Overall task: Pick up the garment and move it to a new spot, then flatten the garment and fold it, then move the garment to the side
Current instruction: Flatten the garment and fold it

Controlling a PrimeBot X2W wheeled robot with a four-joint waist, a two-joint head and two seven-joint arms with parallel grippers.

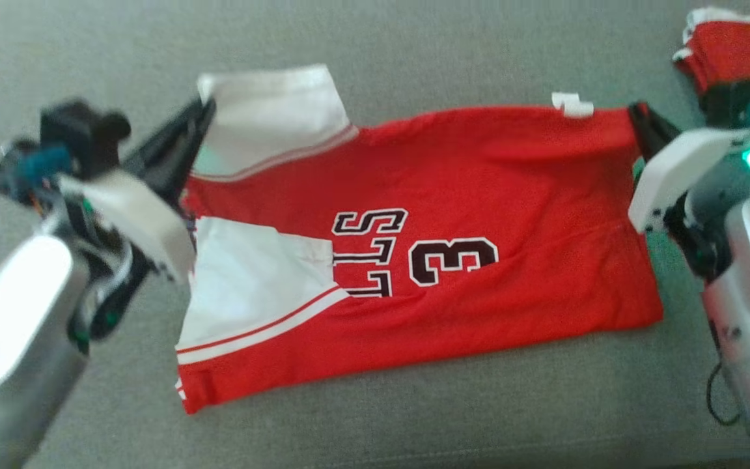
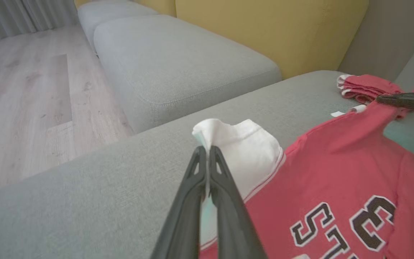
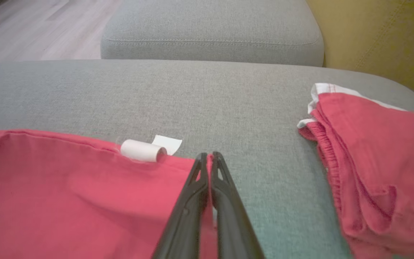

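Toward the far edge of the sofa cushion (image 1: 414,39), the left fingers (image 2: 192,180) are pressed together on the tip of the white sleeve (image 1: 271,111). The right fingers (image 3: 225,190) pinch the hem corner beside the white label (image 1: 572,104). Between them the garment (image 1: 479,182) lies spread across the cushion's middle, lettering up. Gripping both far corners likely lets the arms tauten it, or carry that edge toward the near edge. A folded red pile (image 1: 733,45) sits at the far right corner.

Soft cloth garment (image 1: 512,182), woven matt cushion (image 1: 414,45)
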